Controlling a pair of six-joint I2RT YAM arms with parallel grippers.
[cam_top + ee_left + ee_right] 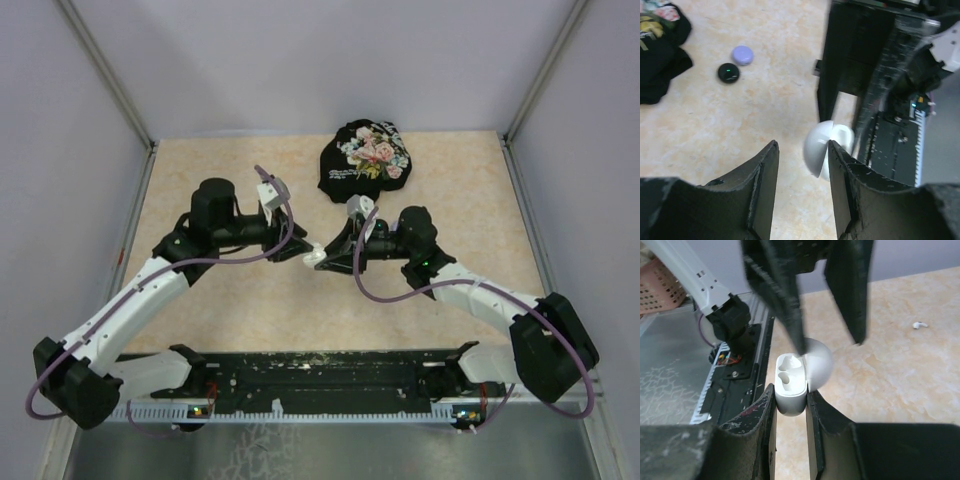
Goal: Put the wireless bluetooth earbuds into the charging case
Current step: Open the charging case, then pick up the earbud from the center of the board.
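**Both grippers tip to tip at mid-table, case pinched in the right one**

- Right arm: reaches in from the right base, with the forearm low and running left. The right gripper (790,392) is pressed onto the body of the white plastic charging case (790,372), one finger on each side.
- The case lid is open and its rounded shell faces the left arm. The two wells look empty.
- Left arm: elbow raised at the left, wrist turned inward toward centre. The left gripper (802,146) has its fingers spread, with the case lid between them.
- In the right wrist view, one left finger tip sits right at the open mouth of the case. The other is off to the side, over the lid.
- One small white earbud (919,325) lies loose on the beige stone-pattern table (250,300), well apart from the case.
- A round lavender puck (742,55) and a round black puck (728,73) with a green dot sit just beside each other on the table, near the black floral cloth (365,158) at the far edge.
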